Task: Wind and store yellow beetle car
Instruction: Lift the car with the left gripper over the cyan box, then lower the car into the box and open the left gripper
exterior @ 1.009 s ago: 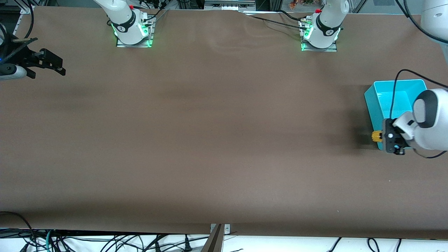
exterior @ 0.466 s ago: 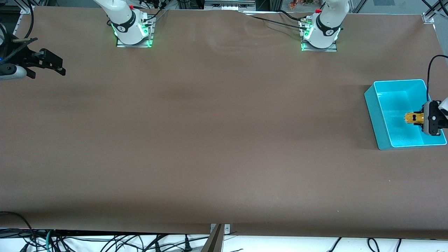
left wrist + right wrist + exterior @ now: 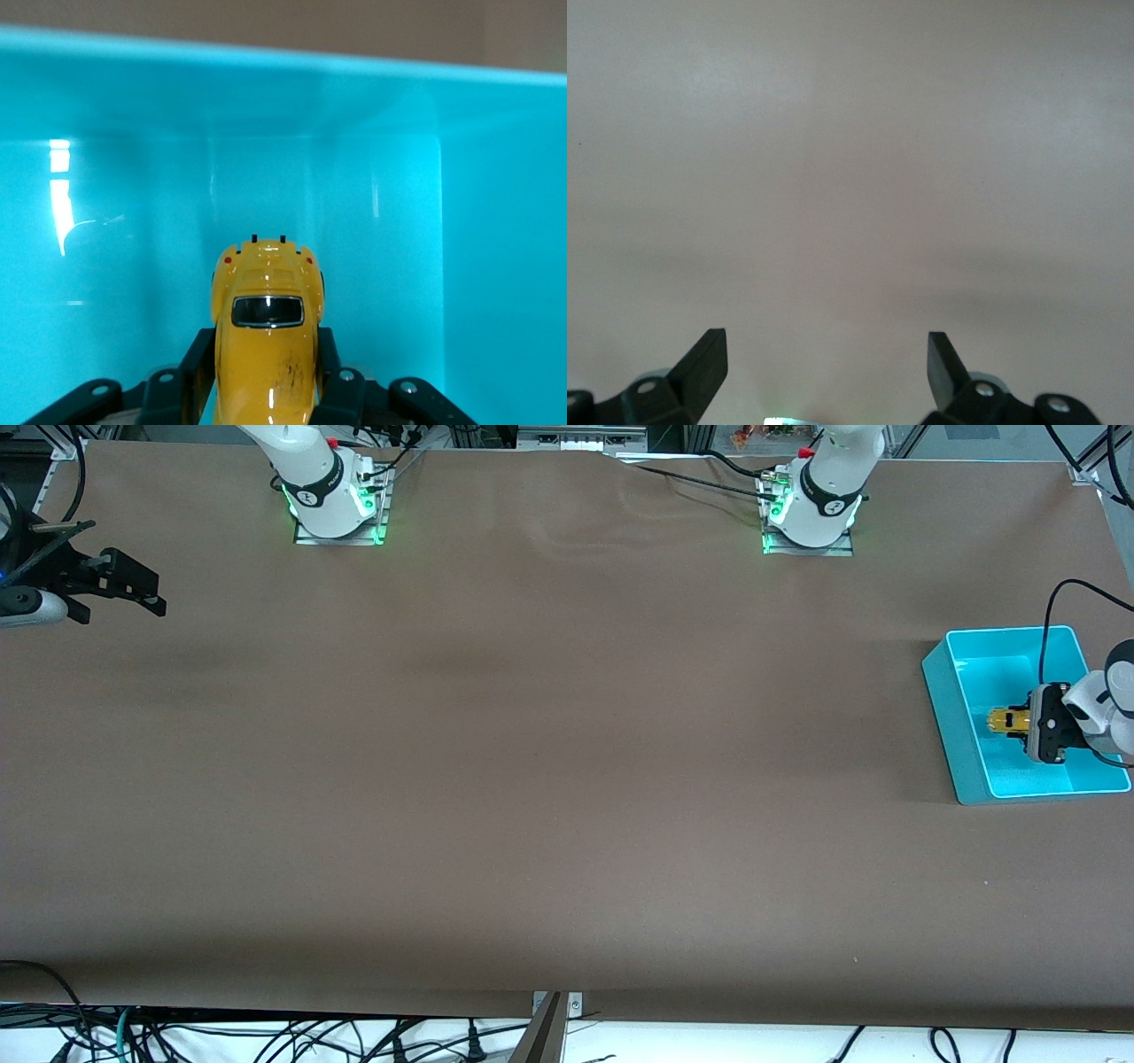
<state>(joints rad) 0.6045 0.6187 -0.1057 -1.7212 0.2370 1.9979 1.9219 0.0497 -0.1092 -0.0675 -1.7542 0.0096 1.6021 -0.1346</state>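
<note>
1. Front view: at the left arm's end of the brown bench [image 3: 532,779] stands an open turquoise plastic bin [image 3: 941,691]. The left claw [image 3: 1019,724] hangs over the inside of that bin, clamped on the tiny bright yellow beetle car [image 3: 1008,721]. The car sticks out of the claw toward the middle of the bench, with its long axis running along the bench's length. Whether it touches the bin's floor cannot be told from here. The right claw [image 3: 146,593] waits over the bare bench at the right arm's end, well apart from the bin, so the left arm alone is placed to finish the job.

2. Left wrist view: the yellow beetle car [image 3: 267,336] sits gripped by its flanks between the two black fingers [image 3: 197,372], its rounded end and dark window pointing straight away from the wrist toward a turquoise bin wall [image 3: 266,133]. The car's long axis lines up with the claw's reach, and bin walls close it in ahead and at the sides. By my judgement the storing step is nearly done; what is left turns on letting the fingers part so the car stays in the bin.

3. Right wrist view: the right claw [image 3: 827,363] shows its two black fingertips [image 3: 704,359] standing wide apart, with nothing between them and only plain bench surface below.
</note>
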